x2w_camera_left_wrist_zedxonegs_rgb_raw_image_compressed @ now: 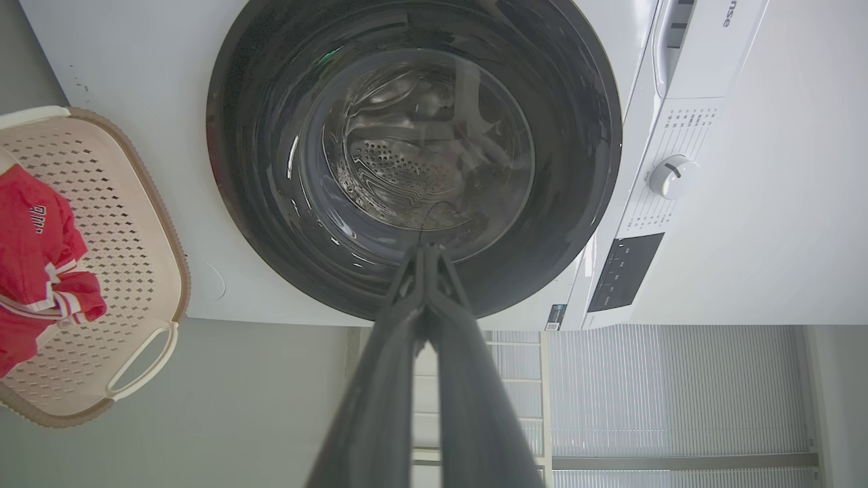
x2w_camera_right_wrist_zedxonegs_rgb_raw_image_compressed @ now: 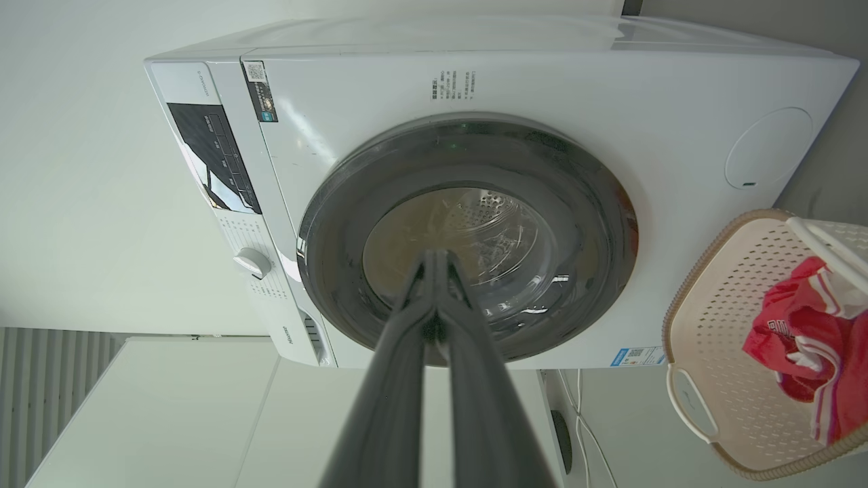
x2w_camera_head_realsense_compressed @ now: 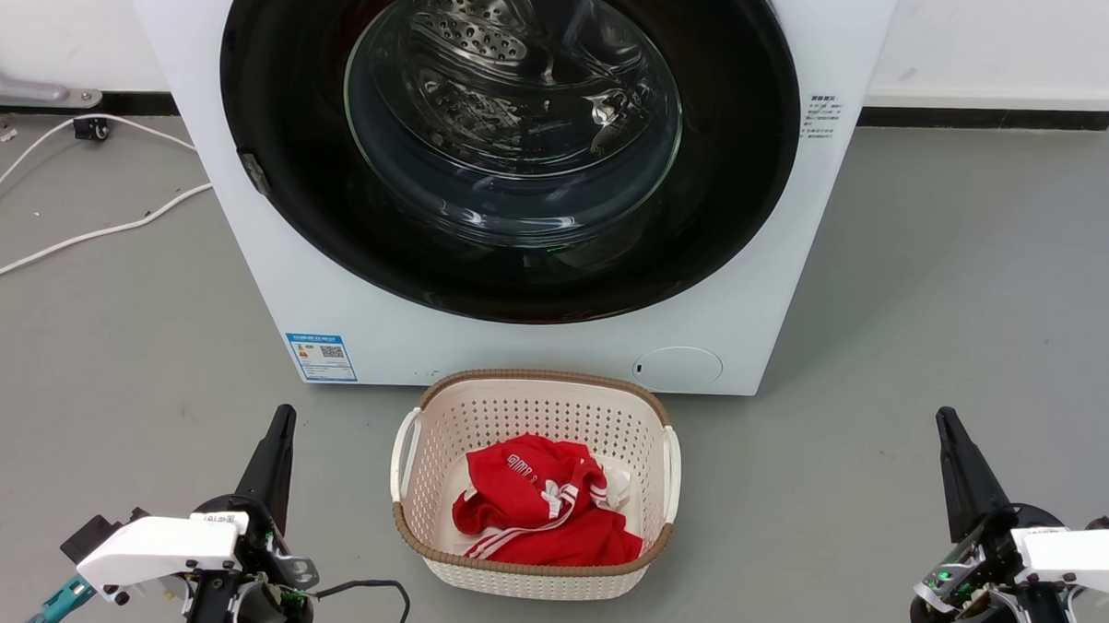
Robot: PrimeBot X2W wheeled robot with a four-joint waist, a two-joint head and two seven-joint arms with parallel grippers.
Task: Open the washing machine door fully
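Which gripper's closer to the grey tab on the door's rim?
Left. The left gripper sits below the tab, on its side of the door; the right gripper is past the machine, at its opposite corner.

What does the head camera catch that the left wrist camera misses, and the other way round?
The head view adds white cables on the floor, the blue label and the right hand. The left wrist view adds the control dial and black panel. Both share the shut washing machine door, the basket, the red garment and the left hand.
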